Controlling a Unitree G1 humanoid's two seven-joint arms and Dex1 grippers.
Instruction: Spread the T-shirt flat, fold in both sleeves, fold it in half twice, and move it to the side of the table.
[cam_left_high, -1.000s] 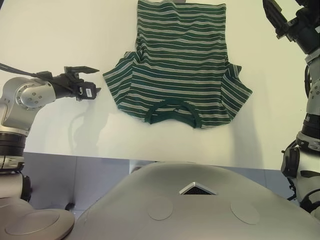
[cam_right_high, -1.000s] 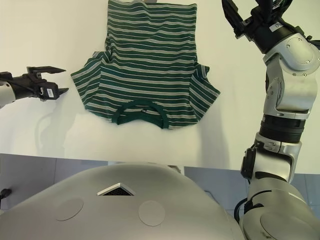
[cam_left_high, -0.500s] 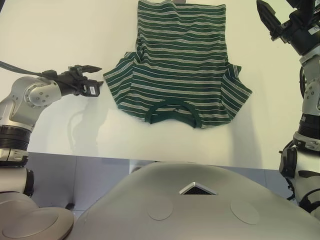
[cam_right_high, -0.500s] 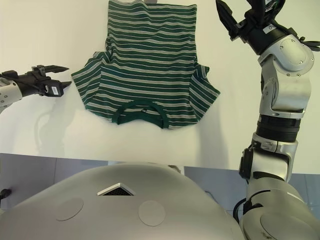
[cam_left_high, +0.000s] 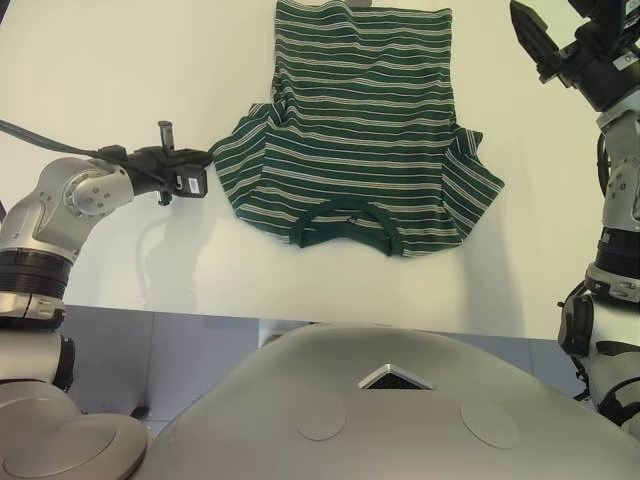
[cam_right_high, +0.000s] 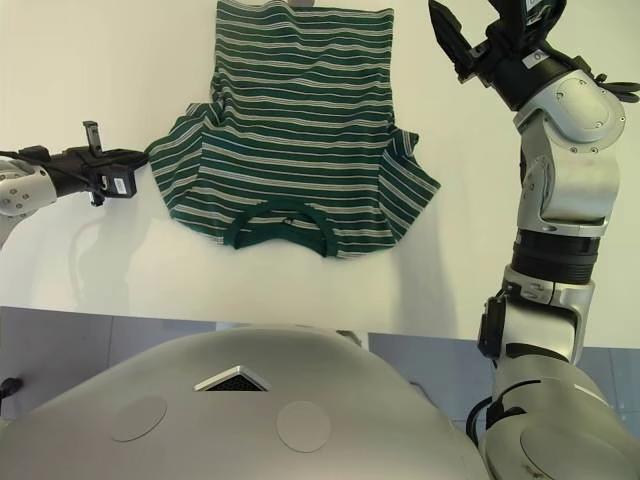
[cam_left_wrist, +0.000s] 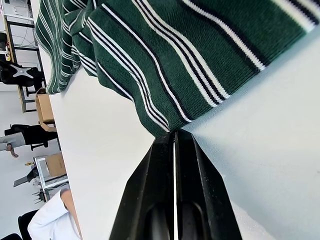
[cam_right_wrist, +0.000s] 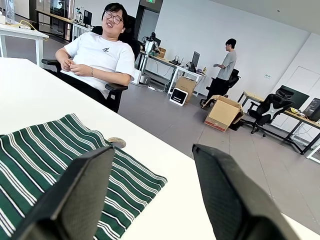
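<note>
The left tool (cam_left_wrist: 174, 136) lies low over the white desk (cam_left_high: 100, 70) with its two black fingers pressed together, only a hairline slit showing between them, and its tip meets the outer corner of the near sleeve (cam_left_high: 230, 140) of the T-shirt (cam_left_high: 360, 130); whether any cloth is caught between the tips cannot be told. The arm behind it comes in from the robot's left, close to the desk top. The T-shirt, dark green with thin white stripes, lies near the middle of the desk with its collar (cam_left_high: 345, 215) toward the robot and its hem (cam_left_high: 365, 12) toward the far edge. The body is mostly flat, with soft wrinkles running across the chest. The sleeve at the left tool fans out to a point, while the sleeve on the robot's right (cam_left_high: 478, 170) is bunched and partly folded against the body. Farther out, the right tool (cam_right_wrist: 155, 200) is raised above the far right part of the desk, its two broad black fingers spread wide and pinching nothing, well apart from the cloth and beside the right end of the hem. From that wrist, the striped hem corner lies flat on the desk below, and a small round disc (cam_right_wrist: 116, 142) sits just beside the hem's edge.
</note>
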